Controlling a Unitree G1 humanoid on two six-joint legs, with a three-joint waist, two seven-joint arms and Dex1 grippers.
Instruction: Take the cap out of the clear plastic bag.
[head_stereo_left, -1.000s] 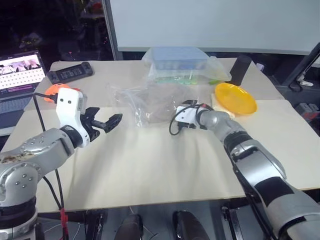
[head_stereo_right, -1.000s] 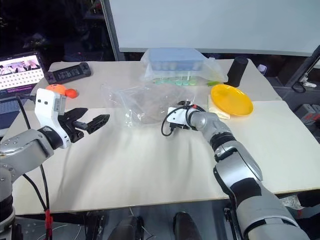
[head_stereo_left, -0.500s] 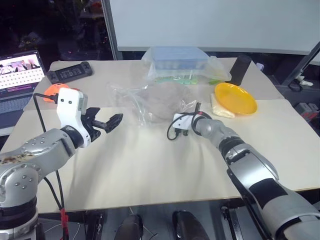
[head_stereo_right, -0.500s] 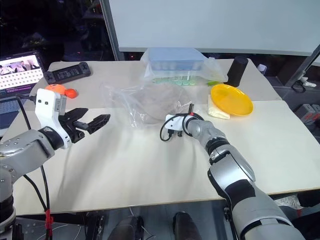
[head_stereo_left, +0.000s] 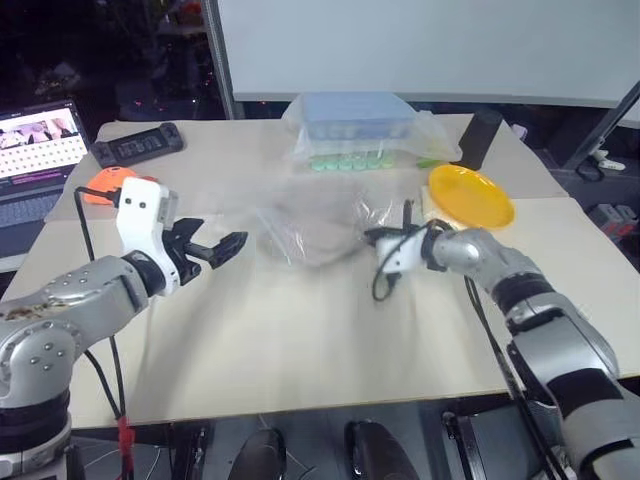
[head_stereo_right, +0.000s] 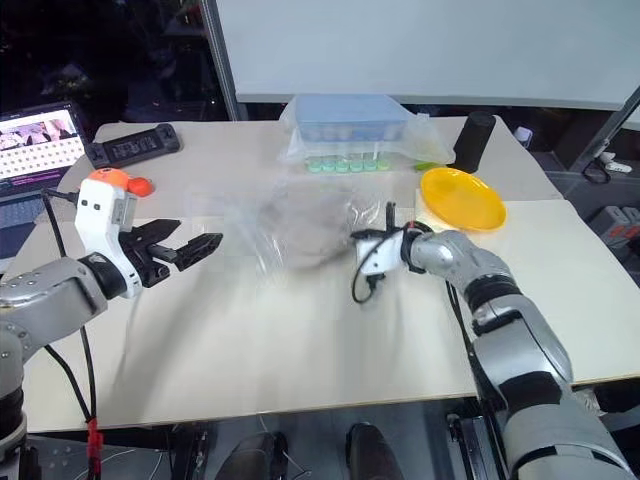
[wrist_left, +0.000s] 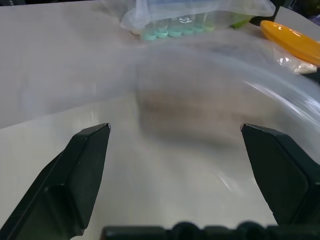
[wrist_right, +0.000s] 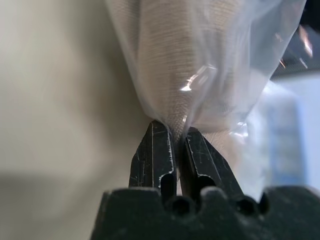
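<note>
1. Right gripper (wrist_right: 174, 150) is seen pinched on a fold of the clear plastic bag (head_stereo_right: 300, 225) at mid-table; whether cloth is caught too cannot be told.
2. The cap (head_stereo_right: 305, 222) lies inside the bag.
3. Left gripper (head_stereo_right: 185, 250) is spread wide, apart from the bag.
4. Advised: the bag is kept taut while the cap is grasped through the opening.

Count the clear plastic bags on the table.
2: the clear plastic bag holding the cap mid-table; another bag around the blue-lidded box behind it.
</note>
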